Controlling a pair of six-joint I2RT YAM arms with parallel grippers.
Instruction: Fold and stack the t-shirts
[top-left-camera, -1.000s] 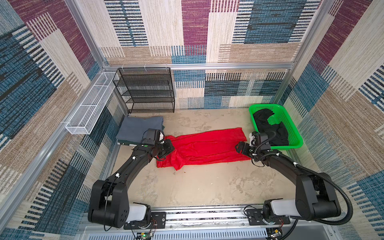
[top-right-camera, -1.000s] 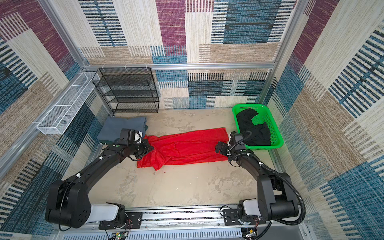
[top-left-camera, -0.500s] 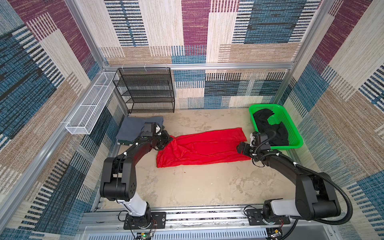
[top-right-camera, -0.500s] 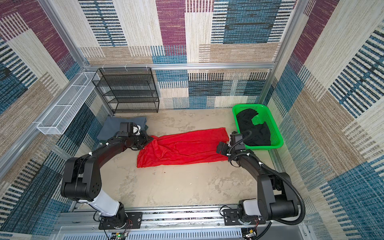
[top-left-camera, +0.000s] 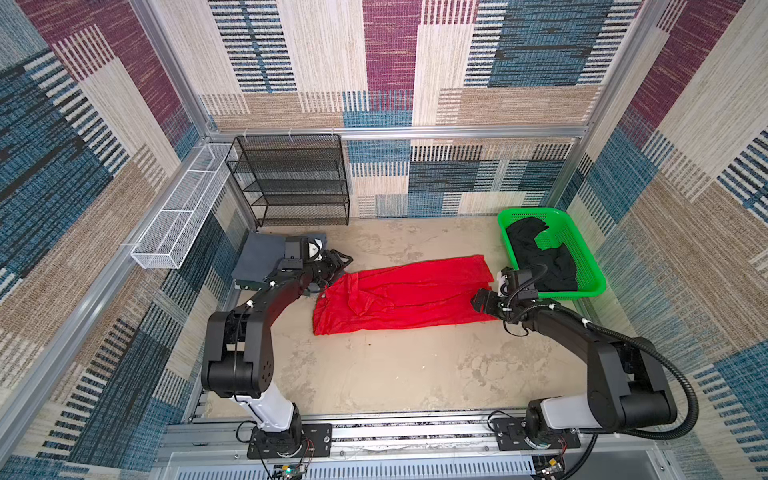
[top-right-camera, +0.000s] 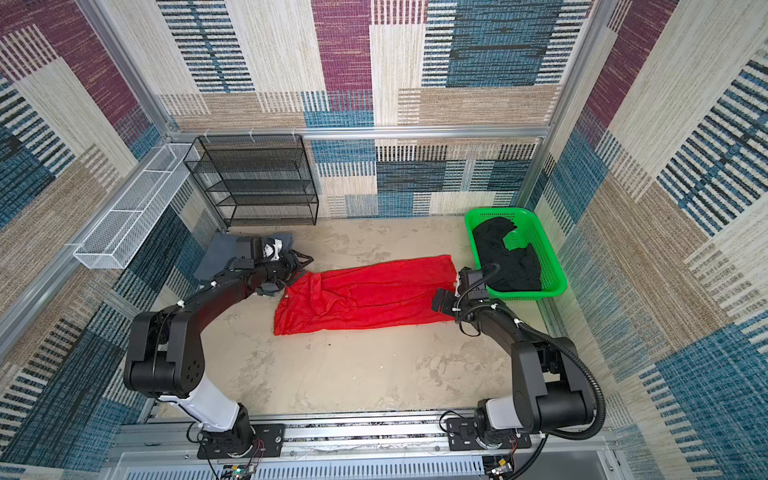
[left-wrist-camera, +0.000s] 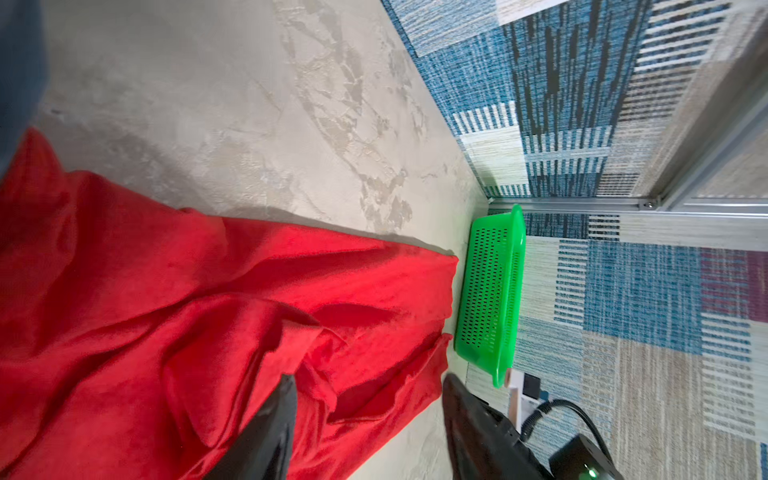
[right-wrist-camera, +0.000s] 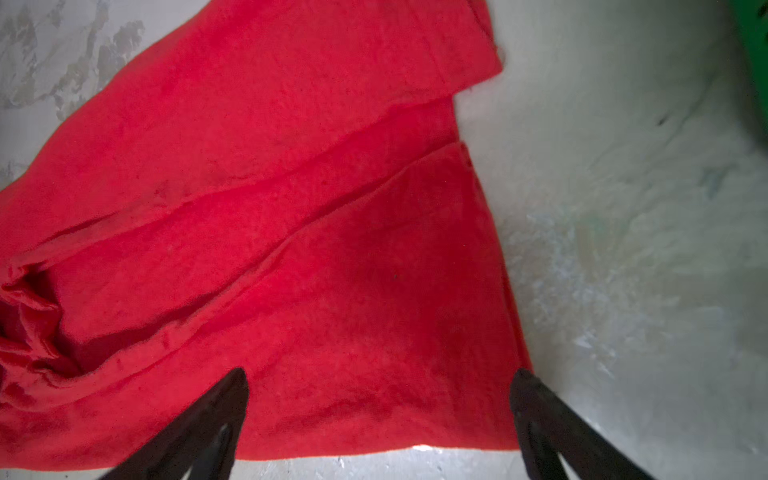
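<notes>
The red t-shirt (top-left-camera: 407, 295) (top-right-camera: 365, 295) lies in a long folded strip across the middle of the table, bunched at its left end. My left gripper (top-left-camera: 343, 264) (top-right-camera: 303, 266) (left-wrist-camera: 368, 382) hovers open at that end's far corner, holding nothing. At the strip's right near corner, my right gripper (top-left-camera: 478, 301) (top-right-camera: 438, 301) (right-wrist-camera: 380, 376) stands wide open just above the cloth. The grey t-shirt (top-left-camera: 257, 257) (top-right-camera: 216, 257) lies folded at the back left, partly under my left wrist. The black t-shirt (top-left-camera: 540, 257) (top-right-camera: 507, 257) sits crumpled in the basket.
The green perforated basket (top-left-camera: 582, 293) (top-right-camera: 528, 295) (left-wrist-camera: 486, 291) stands at the back right, close to the red shirt's right end. A black wire rack (top-left-camera: 291, 183) stands against the back wall. A white wire tray (top-left-camera: 183, 212) hangs on the left wall.
My left gripper carried the red shirt's left end toward the back, then opened and let it go. The right gripper stayed open in place.
</notes>
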